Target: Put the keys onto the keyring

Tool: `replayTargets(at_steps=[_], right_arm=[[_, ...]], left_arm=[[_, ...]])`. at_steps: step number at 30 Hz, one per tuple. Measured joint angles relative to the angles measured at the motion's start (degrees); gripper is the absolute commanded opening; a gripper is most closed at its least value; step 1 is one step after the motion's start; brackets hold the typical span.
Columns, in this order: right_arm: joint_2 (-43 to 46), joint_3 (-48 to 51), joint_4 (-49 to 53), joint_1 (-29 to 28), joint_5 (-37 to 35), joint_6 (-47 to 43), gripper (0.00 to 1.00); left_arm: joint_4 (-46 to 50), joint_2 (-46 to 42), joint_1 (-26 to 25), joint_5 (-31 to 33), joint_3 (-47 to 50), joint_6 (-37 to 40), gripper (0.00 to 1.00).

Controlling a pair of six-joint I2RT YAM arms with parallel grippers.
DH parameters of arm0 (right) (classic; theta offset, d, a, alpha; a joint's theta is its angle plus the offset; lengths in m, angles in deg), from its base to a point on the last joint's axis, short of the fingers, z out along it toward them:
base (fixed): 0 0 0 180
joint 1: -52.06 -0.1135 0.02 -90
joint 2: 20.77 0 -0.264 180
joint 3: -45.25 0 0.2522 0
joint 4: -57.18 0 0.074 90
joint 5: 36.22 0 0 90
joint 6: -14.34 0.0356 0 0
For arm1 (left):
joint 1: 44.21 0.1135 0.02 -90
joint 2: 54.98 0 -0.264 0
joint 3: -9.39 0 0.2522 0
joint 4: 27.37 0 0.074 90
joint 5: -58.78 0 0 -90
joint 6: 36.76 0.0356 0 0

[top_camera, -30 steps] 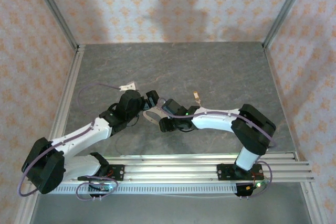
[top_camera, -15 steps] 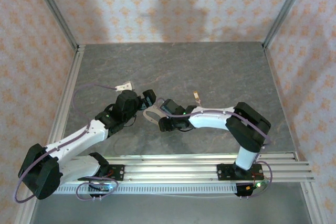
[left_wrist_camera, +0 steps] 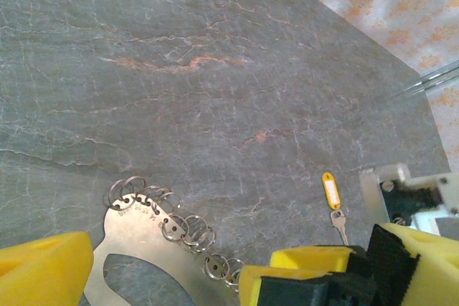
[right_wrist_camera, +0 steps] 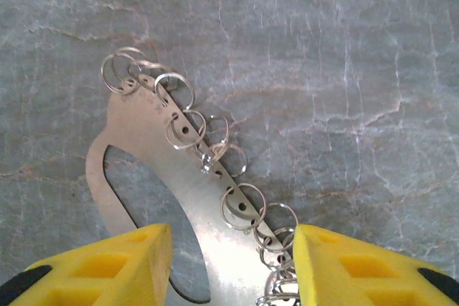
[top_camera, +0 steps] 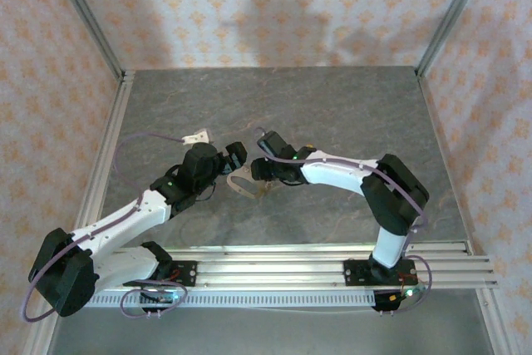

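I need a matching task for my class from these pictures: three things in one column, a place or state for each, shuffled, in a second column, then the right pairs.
Column one
1. flat grey metal plate edged with small split rings
2. small key on a yellow oblong tag
3. left gripper

Column two
A. jaws wide open
B. lies on the table below the yellow fingers of the right gripper
C. lies by itself on the grey stone-look table, apart from the plate

Pairs: 1-B, 2-C, 3-A
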Motion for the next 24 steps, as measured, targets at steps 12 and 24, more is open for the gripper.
replayTargets(at_steps=[12, 24], right_arm=[[3.67, 9.53, -0.63, 0.0, 0.87, 0.72, 0.47], [3.61, 12.24, -4.31, -0.04, 3.39, 3.34, 0.45]], left_arm=[[-0.02, 0.81, 0.0, -0.17, 0.0, -0.02, 1.0], [-0.04, 1.4, 0.0, -0.24, 0.0, -0.02, 1.0]])
